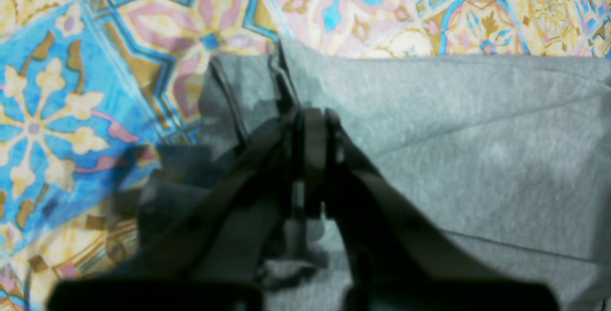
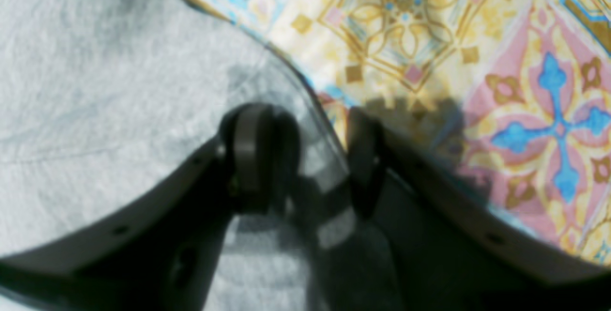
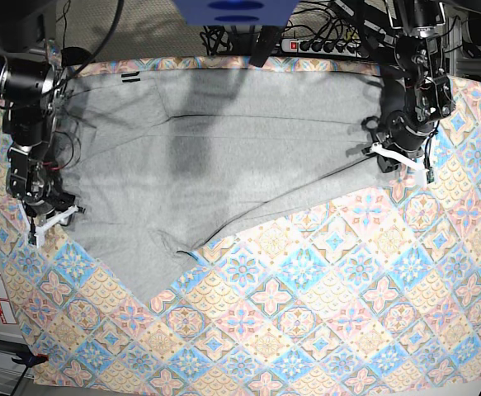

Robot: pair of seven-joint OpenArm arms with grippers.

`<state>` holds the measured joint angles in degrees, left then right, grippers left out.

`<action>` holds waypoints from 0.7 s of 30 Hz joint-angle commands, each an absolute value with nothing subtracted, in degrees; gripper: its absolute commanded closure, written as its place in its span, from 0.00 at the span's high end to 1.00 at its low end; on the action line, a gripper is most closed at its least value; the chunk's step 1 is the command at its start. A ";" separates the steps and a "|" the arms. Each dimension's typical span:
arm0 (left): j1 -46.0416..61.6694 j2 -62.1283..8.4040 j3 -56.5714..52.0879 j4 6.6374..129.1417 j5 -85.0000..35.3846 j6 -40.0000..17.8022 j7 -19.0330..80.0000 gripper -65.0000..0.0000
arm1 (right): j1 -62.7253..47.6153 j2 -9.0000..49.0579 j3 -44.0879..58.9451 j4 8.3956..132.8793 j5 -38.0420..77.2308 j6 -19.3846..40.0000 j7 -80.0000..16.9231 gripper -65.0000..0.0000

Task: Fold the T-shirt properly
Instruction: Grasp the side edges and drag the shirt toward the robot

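Note:
The grey T-shirt (image 3: 223,157) lies spread, plain side up, across the far half of the table, with a pointed corner hanging toward the front left. My left gripper (image 3: 401,161) is at the shirt's right edge. In the left wrist view it (image 1: 312,115) is shut on a bunched fold of the T-shirt (image 1: 477,134). My right gripper (image 3: 50,221) is at the shirt's left edge. In the right wrist view it (image 2: 308,158) is open and straddles the edge of the T-shirt (image 2: 95,86), with one finger over the cloth.
The colourful tile-patterned tablecloth (image 3: 306,313) covers the whole table and shows bare in the front half. A power strip with cables (image 3: 323,41) lies behind the table's far edge. A small black mark (image 3: 130,78) shows on the shirt's far left.

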<state>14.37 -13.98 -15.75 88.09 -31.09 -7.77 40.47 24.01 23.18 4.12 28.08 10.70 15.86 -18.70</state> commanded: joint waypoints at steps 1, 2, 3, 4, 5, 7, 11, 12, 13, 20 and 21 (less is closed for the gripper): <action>14.02 -14.46 -16.04 89.10 -31.52 -8.04 39.34 0.00 | 24.13 24.22 4.35 28.26 10.42 15.96 -20.97 0.36; 14.02 -14.46 -16.04 89.10 -31.52 -8.04 39.34 0.00 | 23.78 24.22 4.44 28.35 10.42 16.66 -20.97 0.33; 14.02 -14.46 -16.04 89.10 -31.52 -8.13 39.34 0.00 | 23.78 24.22 4.53 28.35 10.42 17.71 -20.97 0.28; 14.02 -14.46 -16.04 89.10 -31.52 -8.13 39.34 0.00 | 23.78 24.22 4.53 28.35 10.42 18.95 -20.97 0.22; 14.02 -14.46 -16.04 89.10 -31.52 -8.13 39.34 0.00 | 23.78 24.22 4.62 28.35 10.51 20.62 -20.97 0.16; 14.02 -14.46 -16.04 89.10 -31.52 -8.13 39.34 0.00 | 23.78 24.22 4.62 28.35 10.51 24.31 -20.97 0.04; 14.02 -14.46 -16.04 89.10 -31.52 -8.13 39.34 0.00 | 23.78 24.22 4.70 28.53 10.51 26.15 -20.97 0.01; 14.02 -14.55 -16.04 89.10 -31.52 -8.13 39.34 0.00 | 23.78 24.31 4.70 28.88 10.51 26.15 -20.97 0.01; 14.02 -14.55 -16.04 89.10 -31.52 -8.13 39.25 0.00 | 23.78 24.31 4.70 29.85 10.51 26.15 -20.97 0.00; 14.02 -14.90 -16.04 89.10 -31.52 -8.13 39.25 0.00 | 17.98 24.75 8.31 41.71 10.59 26.15 -21.76 0.00; 14.02 -14.90 -16.04 89.10 -31.52 -8.13 39.25 0.00 | 17.36 24.75 9.01 43.30 10.59 26.15 -22.73 0.00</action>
<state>14.35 -14.28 -15.75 88.09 -31.09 -7.81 40.32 15.53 23.20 8.67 42.17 9.78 26.30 -24.21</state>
